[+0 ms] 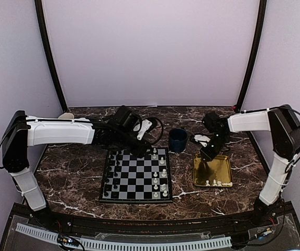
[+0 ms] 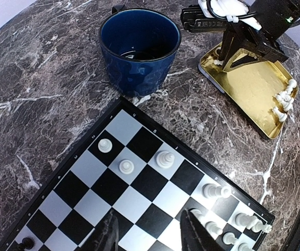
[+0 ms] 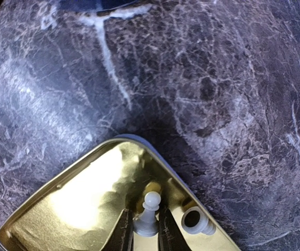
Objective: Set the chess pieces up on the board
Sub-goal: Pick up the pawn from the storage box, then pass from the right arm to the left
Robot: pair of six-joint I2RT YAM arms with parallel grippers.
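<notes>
The checkered board (image 1: 134,178) lies mid-table. Several cream-white chess pieces (image 1: 163,172) stand along its right side, and they also show in the left wrist view (image 2: 164,158). My left gripper (image 2: 150,232) hovers open and empty over the board's far right part (image 1: 139,148). My right gripper (image 3: 145,230) is down in the far corner of the gold tray (image 3: 60,209), shut on a white pawn (image 3: 151,209). It also shows in the top view (image 1: 207,155). Another white piece (image 3: 197,220) lies tipped beside the pawn.
A dark blue mug (image 1: 178,140) stands between the board and the tray (image 1: 220,166). A few white pieces (image 1: 214,182) lie at the tray's near edge. Tiny black pieces (image 1: 110,172) fill the board's left side. Marble table, curtain walls behind and at both sides.
</notes>
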